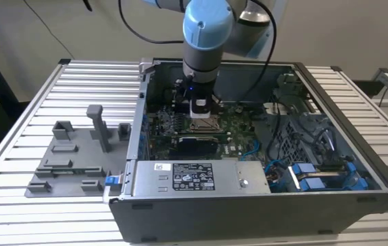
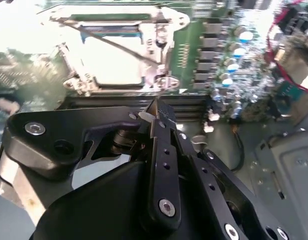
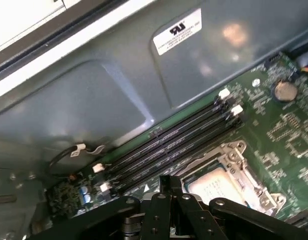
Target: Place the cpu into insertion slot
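Second wrist view records the cpu [image 2: 113,62] lying flat inside the insertion slot [image 2: 161,50], squared by its metal frame, while the end effector [image 2: 155,110], clenched on nothing visible, hangs just beside it over the black connector strips [image 2: 188,106], apparently to stand clear of the wire lever [image 2: 114,44].

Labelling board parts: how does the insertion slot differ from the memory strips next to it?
The insertion slot is square; the memory strips are long and narrow. The slot has a shiny metal frame and pale centre; the strips are black with white end clips. One slot, several parallel strips. Both sit on the green board.
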Robot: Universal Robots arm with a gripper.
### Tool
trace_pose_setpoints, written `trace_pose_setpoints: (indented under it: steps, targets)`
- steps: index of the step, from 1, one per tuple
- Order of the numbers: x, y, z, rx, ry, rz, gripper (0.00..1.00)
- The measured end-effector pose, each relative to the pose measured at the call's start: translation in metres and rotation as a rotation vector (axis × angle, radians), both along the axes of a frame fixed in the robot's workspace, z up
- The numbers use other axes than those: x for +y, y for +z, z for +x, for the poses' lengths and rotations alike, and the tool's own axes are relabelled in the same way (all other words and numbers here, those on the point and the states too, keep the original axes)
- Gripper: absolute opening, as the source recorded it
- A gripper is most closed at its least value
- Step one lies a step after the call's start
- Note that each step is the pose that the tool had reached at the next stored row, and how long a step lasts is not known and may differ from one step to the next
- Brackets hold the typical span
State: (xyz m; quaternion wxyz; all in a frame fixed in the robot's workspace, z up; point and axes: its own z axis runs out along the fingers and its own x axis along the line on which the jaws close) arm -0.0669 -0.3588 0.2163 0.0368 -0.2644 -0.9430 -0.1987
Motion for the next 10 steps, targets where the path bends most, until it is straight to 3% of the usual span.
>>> trace_pose_setpoints:
  steps: [2, 4, 10]
  targets:
    - [0.0, 0.0, 0.0, -0.0219, 0.015, 0.0068, 0.11]
    - [0.0, -0.0002, 0.0001, -0.0335, 0.036, 0.0116, 0.11]
    - [0.0, -0.0009, 0.0, -0.0361, 0.136, 0.0216, 0.11]
